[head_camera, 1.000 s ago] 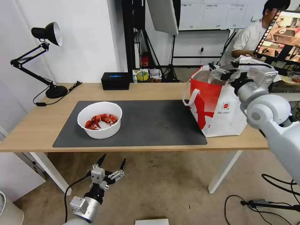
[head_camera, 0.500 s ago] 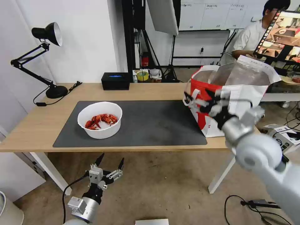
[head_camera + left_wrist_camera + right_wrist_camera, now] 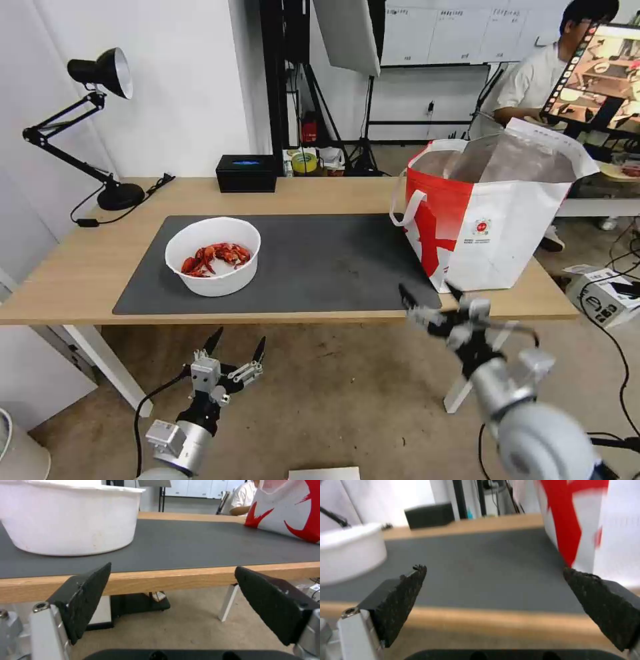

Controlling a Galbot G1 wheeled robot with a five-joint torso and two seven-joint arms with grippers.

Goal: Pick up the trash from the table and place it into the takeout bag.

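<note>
Head view: white bowl of crayfish shells sitting left of centre on the dark grey mat of the light-wood worktop, the one piece of trash left out. Red and white takeout bag standing open-mouthed at right on the worktop's end, placed to take drops from above. Left pincer parked at lower left below the worktop's front edge, fingers spread. Right pincer low at lower right, just in front of the edge and beside the bag's base, fingers spread and empty. Black lamp and black box along the back.

Left wrist view: bowl seen near and level across the mat, both black pads apart, nothing between them.

Right wrist view: bag close beside one pad, bowl farther off past the other; pads wide apart, empty.

Against a second ago: right pincer down from over the bag's mouth, past its front, to just in front of the edge. Bowl, bag and left pincer all but unmoved.
</note>
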